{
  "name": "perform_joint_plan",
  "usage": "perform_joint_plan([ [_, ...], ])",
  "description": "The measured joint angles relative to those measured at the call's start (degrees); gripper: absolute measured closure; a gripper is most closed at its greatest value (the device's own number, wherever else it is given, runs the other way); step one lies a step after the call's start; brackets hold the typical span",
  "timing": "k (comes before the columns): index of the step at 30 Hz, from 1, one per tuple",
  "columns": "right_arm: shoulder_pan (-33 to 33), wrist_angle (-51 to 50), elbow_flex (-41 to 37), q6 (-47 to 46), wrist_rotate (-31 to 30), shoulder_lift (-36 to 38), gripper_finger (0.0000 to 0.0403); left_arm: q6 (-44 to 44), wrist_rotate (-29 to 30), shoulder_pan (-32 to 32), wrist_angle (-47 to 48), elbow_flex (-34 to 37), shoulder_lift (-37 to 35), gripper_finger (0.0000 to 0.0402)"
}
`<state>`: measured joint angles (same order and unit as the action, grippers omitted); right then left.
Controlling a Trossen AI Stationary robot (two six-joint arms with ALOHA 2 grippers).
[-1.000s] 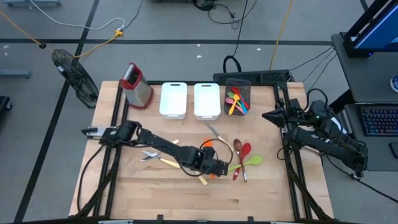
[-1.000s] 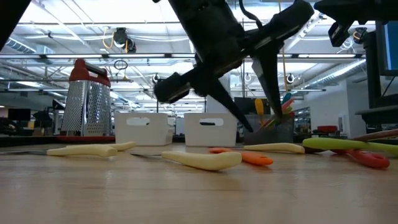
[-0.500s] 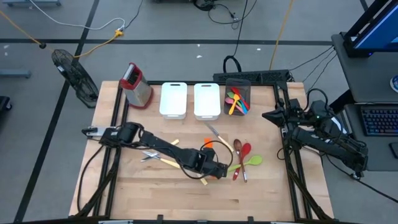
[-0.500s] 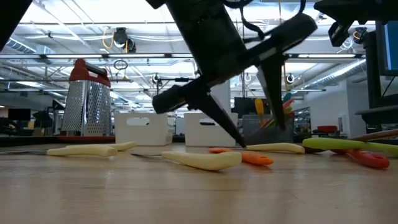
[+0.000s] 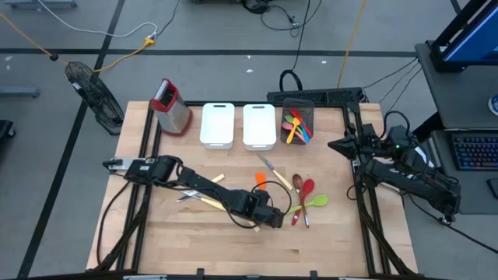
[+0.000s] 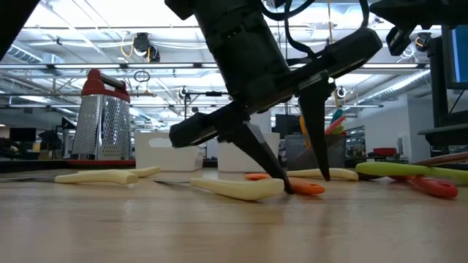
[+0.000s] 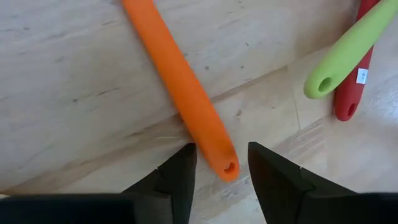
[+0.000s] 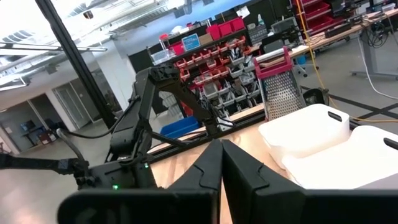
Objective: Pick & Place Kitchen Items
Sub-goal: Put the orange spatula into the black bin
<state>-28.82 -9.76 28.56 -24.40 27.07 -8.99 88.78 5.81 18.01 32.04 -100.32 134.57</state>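
An orange utensil (image 7: 180,93) lies flat on the wooden table, its head (image 5: 261,180) toward the far side. My left gripper (image 7: 221,177) points steeply down over the handle's free end (image 7: 227,168). It is open, with one finger on each side of that end, and its tips are down at the table in the low view (image 6: 307,183). A green spoon (image 5: 313,202), a red spoon (image 5: 306,191) and a brown spoon (image 5: 297,182) lie just to its right. My right gripper (image 8: 222,163) is shut and empty, raised at the table's right edge (image 5: 336,145). My left gripper straddles the orange handle's free end (image 7: 214,152) from above, slanting, with its fingers across the handle. One fingertip (image 7: 185,155) stands right at the handle's side. I cannot tell whether it touches. The utensil lies flat on the table.
Cream-handled metal pieces (image 5: 204,200) lie left of the left arm, and one (image 6: 238,188) lies close to the gripper. A small metal piece (image 5: 268,165) lies farther back. Two white bins (image 5: 217,124) (image 5: 258,124), a dark bin of utensils (image 5: 296,124) and a grater (image 5: 171,106) line the far edge.
My left gripper has come down to the table over the orange handle's free end, tipping a little steeper. Its fingertips now stand closer together than half a second ago. The utensils have not moved.
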Motion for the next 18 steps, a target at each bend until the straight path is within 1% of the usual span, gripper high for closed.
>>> perform_joint_plan([
  [5, 0.0, 0.05, 0.0, -0.31, -0.2, 0.02, 0.0399, -0.03, -2.76, -0.16, -0.08, -0.14, 1.61, 0.0279],
  [10, 0.0, 0.02, 0.0, -0.42, -0.35, 0.0, 0.0399, 1.16, -2.39, -0.35, 4.11, -0.16, 1.92, 0.0313],
  [12, 0.0, 0.04, 0.0, -0.42, -0.42, 0.02, 0.0399, 1.22, -3.38, -0.93, 4.95, -0.24, 1.92, 0.0328],
  [18, 0.0, 0.02, 0.0, -0.5, -0.44, 0.02, 0.0399, -2.1, -3.33, -2.02, 4.79, -0.25, 1.92, 0.0359],
])
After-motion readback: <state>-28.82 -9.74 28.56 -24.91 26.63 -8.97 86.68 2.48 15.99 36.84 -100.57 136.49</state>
